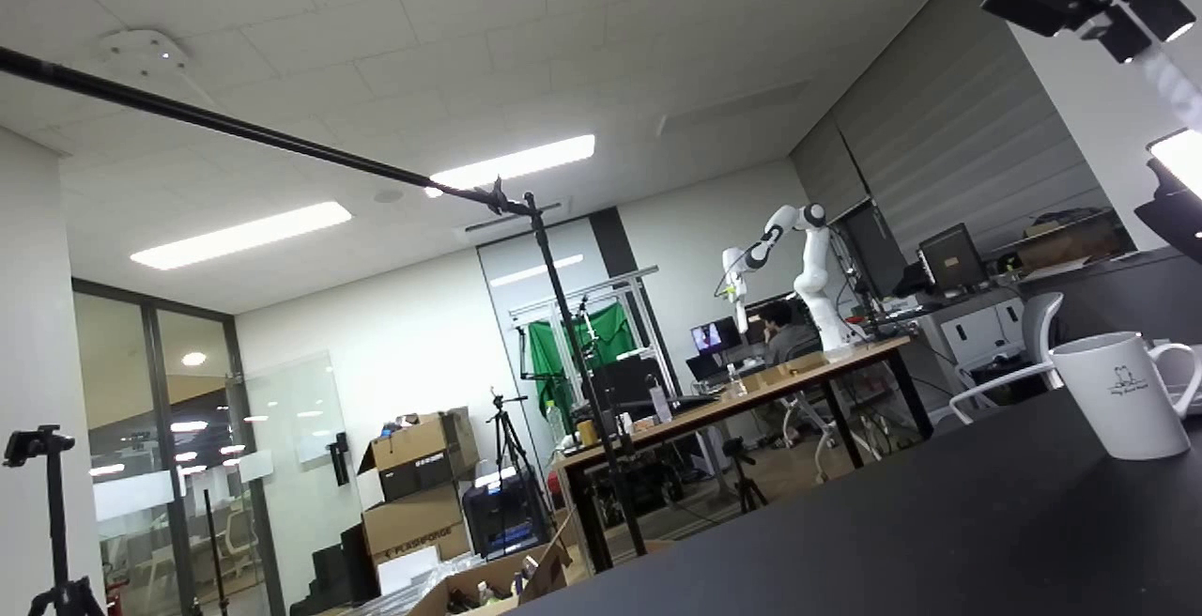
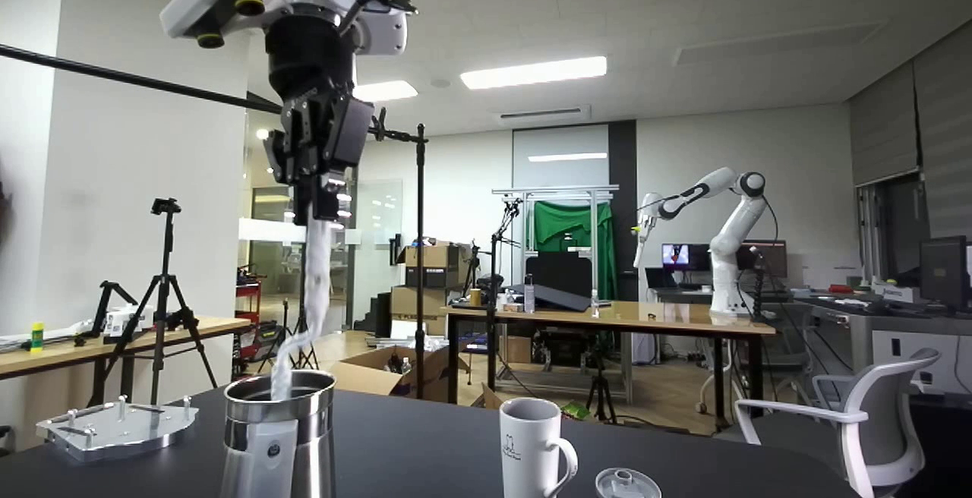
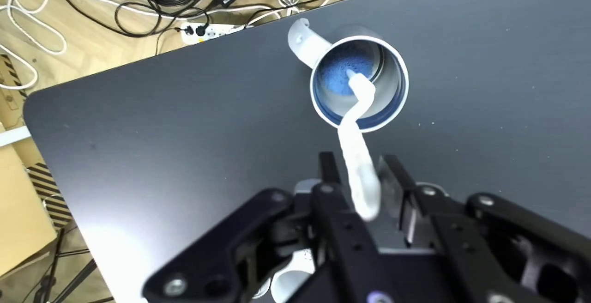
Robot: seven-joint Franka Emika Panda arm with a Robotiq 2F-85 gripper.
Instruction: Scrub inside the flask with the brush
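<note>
1. One gripper [image 2: 315, 209], jaws opening around the brush's white handle.
2. One brush: blue head [image 3: 339, 74] inside the flask [image 2: 279, 433], handle bent and leaning out of the mouth.
3. One flask, upright on the black table [image 2: 425, 445] before me.
4. One mug [image 2: 528, 445], upright, apart from the flask; one lid [image 2: 624, 484] just beside it.
5. I count one metal plate [image 2: 125, 431], on the same table, near the flask.

The tall silver cylindrical metal flask [image 2: 310, 437] is glossy; its pale grey plastic handle [image 2: 271, 458] looks matt. The long white bent-shafted brush [image 2: 317, 285] looks smooth and plastic, its round blue head [image 3: 336, 68] rough. The flat black tabletop [image 3: 184, 118] is matt, with pale glare along its left edge in the wrist view; the white tapered mug [image 2: 524, 449] looks like smooth ceramic
</note>
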